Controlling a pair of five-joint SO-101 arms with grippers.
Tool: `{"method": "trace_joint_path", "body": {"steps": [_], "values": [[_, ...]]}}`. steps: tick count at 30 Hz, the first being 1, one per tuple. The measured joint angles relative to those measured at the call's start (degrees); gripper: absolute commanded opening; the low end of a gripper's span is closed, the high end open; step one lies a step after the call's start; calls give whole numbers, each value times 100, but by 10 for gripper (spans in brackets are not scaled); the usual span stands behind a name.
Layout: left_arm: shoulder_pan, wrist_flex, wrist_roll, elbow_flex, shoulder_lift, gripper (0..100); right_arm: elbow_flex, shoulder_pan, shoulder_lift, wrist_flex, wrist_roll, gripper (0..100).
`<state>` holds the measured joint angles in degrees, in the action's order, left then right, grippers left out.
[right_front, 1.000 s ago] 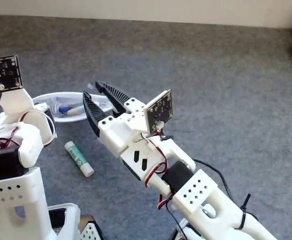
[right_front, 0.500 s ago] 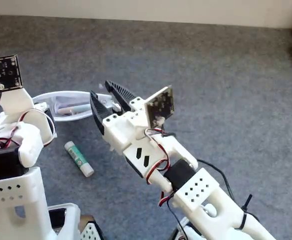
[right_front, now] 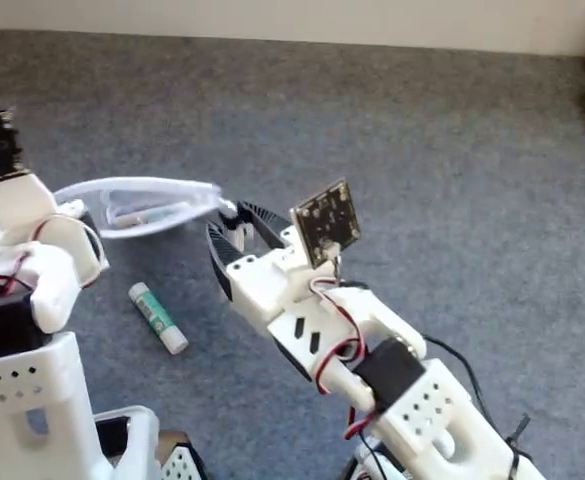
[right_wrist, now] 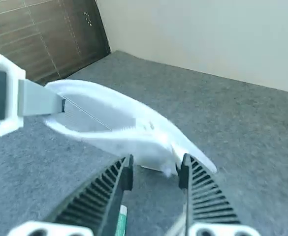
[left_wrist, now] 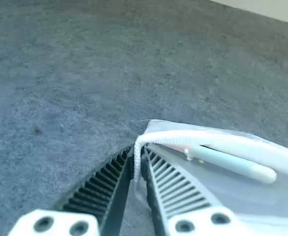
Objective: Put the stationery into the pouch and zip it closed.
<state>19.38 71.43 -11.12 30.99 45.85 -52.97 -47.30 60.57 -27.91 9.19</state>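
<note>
A clear white-edged pouch hangs above the grey carpet, a pen lying inside it. My left gripper is shut on the pouch's zipper edge at one end. My right gripper is open at the pouch's other end, its black fingers just below and either side of the tip, not closed on it. A glue stick with a green label lies on the carpet between the two arms, below the pouch; its end also peeks between the right gripper's fingers.
Grey carpet stretches open to the far side and right. A pale wall and brown wooden panelling stand behind. The left arm's white base sits at the near left.
The pouch has been raised and shifted slightly left. My right gripper has drawn back to the right and nearer, from beside the pouch's middle to its tip. The left arm shifted left.
</note>
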Motion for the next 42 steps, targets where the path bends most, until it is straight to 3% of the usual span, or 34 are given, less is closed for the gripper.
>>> {"method": "trace_joint_path", "body": {"steps": [11, 16, 23, 33, 42], "values": [[712, -149, -369, 70, 123, 11, 0, 0, 519, -1820, 492, 148], [1029, -141, -580, 352, 782, 11, 0, -53, 132, -1908, 527, 148], [1029, -475, -571, 1169, 1864, 11, 0, -826, -1099, -1908, 527, 151], [1029, -527, -571, 1310, 2110, 10, 0, -1459, -2549, -695, 527, 151], [1029, -536, -571, 1310, 2136, 10, 0, -1565, -3947, 607, 527, 151]]}}
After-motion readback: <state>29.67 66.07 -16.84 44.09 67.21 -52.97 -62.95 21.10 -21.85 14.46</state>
